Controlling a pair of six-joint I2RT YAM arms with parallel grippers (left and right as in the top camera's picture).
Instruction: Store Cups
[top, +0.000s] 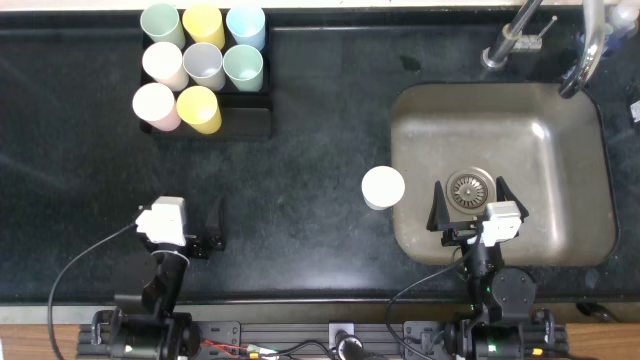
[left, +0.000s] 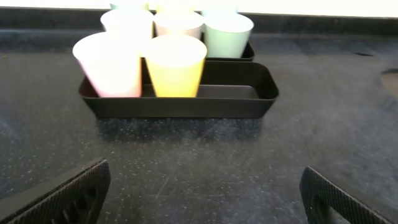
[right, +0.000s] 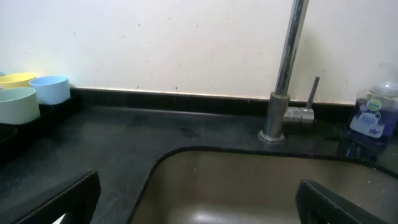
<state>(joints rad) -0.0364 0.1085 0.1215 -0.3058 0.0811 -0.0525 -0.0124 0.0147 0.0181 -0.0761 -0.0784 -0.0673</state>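
- White cup (top: 383, 187) stands on end at frame centre on the tabletop (top: 300, 200), beside the sink's (top: 560, 235) left rim.
- Right end effector (top: 472, 203): wide open, empty, over the sink. The cup lies near, to its left.
- Left end effector (left: 202, 190): wide open, empty, farther from the cup.
- Tray (top: 252, 125), upper left: 1 slot free.

Setting: kitchen. Dark speckled worktop (top: 300, 180); steel sink (top: 560, 130) (with drain (top: 470, 184)) under the right gripper (top: 472, 196); chrome tap (top: 512, 38) beyond it; blue soap bottle (right: 372, 115) beside the tap; pale wall (right: 155, 43) behind.
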